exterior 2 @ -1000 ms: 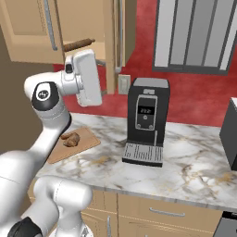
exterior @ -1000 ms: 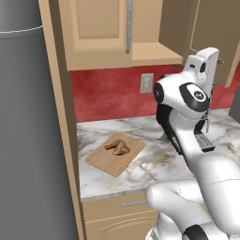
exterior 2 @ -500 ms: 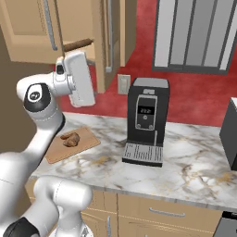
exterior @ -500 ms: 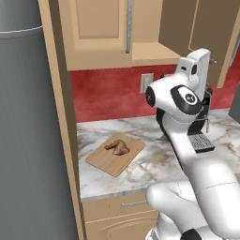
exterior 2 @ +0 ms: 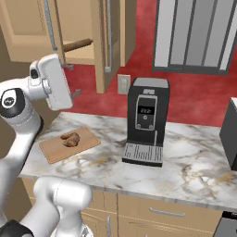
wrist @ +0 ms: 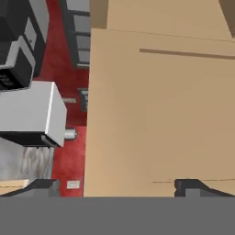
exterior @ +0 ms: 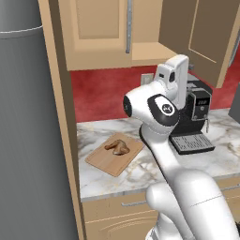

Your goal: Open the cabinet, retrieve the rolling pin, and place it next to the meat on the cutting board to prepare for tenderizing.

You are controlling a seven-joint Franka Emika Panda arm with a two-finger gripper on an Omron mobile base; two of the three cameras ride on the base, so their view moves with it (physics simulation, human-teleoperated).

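The cabinet point(exterior 2: 69, 32) is smooth tan wood with panelled doors and a slim silver bar handle point(exterior 2: 50, 25); its right door point(exterior 2: 107, 41) stands swung out. On its shelf lies the rolling pin point(exterior 2: 77, 44), a slim brown cylinder, long axis running roughly sideways along the shelf. Below, a veined marble counter point(exterior 2: 185, 166) meets a red wall. The pale rounded cutting board point(exterior: 114, 157) carries the glossy brown meat point(exterior: 118, 147), beside a black coffee machine point(exterior 2: 146, 122). The gripper point(wrist: 117, 186) is spread wide, empty, facing tan wood.

Both base views look forward and down from behind the end effector point(wrist: 117, 188), left and right, sharing the table point(exterior: 140, 173) (and cutting board point(exterior 2: 55, 149)); the hand view presses close against the cabinet point(wrist: 160, 114).
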